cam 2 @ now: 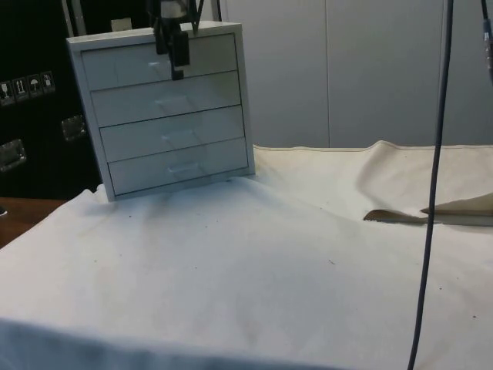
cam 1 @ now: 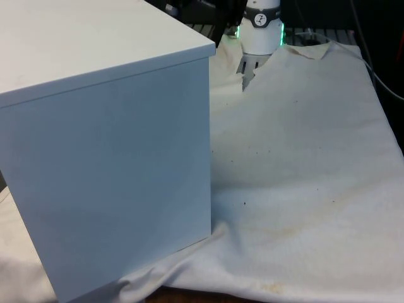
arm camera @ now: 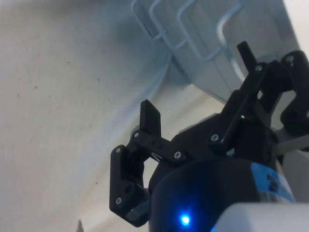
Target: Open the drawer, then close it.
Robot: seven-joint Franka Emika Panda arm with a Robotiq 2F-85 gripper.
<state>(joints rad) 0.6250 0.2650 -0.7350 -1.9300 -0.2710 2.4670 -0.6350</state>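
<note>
white chest of drawers (cam 2: 166, 108) upright on the cloth, all four drawers shut.

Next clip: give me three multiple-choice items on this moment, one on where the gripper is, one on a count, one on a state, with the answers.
1. Where is the gripper?
A. In front of the top drawer of the chest of drawers
B. Down at the lowest drawer
C. Resting on the cloth

2. How many drawers does the chest have?
A. Two
B. Four
C. Six

3. What state are the drawers in?
A. Top one pulled fully out
B. All shut, fronts flush
C. Lowest one removed

Answers:
1. A, the side view has the gripper hanging before the top drawer front.
2. B, four fronts are stacked there, each with a handle.
3. B, no front stands out from the others; the wrist view shows the jaws open with nothing between them.
</note>
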